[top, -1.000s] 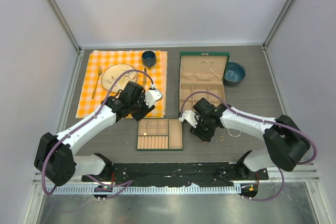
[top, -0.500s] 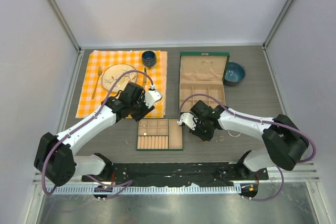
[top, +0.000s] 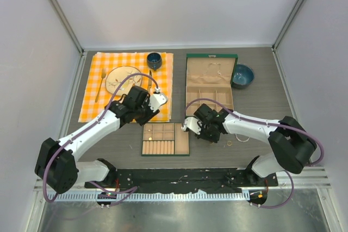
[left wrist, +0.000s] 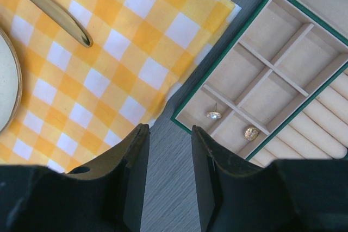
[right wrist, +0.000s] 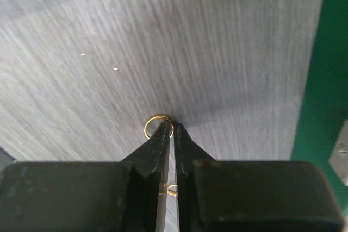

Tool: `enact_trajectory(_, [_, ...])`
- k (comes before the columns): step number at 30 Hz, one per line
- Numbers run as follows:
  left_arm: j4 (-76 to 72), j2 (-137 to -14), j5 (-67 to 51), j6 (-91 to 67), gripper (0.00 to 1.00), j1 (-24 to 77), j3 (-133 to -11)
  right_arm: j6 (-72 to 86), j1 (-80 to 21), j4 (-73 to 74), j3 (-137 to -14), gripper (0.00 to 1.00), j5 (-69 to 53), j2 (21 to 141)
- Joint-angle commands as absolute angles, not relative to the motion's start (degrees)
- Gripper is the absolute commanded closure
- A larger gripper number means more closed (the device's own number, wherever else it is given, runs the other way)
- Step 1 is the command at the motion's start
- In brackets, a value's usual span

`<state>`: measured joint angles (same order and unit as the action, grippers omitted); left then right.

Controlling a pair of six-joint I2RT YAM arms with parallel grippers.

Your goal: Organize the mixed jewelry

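Left fingers (left wrist: 132, 177) parted, right fingers (right wrist: 155, 153) pinched together, both wrists angled downward.

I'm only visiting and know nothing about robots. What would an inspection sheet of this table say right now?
Surface: dark wood-grain table, orange checked cloth on its left.
Job's things: gold ring in the right hand; stud and gold piece in tray compartments; small loose pieces on the table right of the tray.
Clutter: plate, fork, cup, bowl, open green box.
Hands: left hand open, over the gap between cloth and tray; right hand shut on the ring.
Cables: a purple cable loops over each arm.
Surroundings: plain white walls.
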<state>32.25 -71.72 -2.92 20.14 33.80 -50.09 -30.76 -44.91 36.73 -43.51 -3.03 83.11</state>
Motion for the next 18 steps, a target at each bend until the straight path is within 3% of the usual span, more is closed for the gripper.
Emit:
enact_trajectory(1, [28.74,-69.26,-1.93,20.31,0.59,34.01,-49.13,-36.38,-44.65,30.50,-43.94,0.89,4.04,86.39])
enact_trajectory(12, [27.69,-66.88,-0.53,20.30,0.59,33.93,-48.16,-41.04,-45.44,29.18,-46.23,0.91,4.22,87.63])
enact_trajectory(18, [27.60,-66.97,1.05,20.22,0.59,33.93,-47.99,-40.26,-45.97,30.14,-47.29,0.86,4.39,88.15])
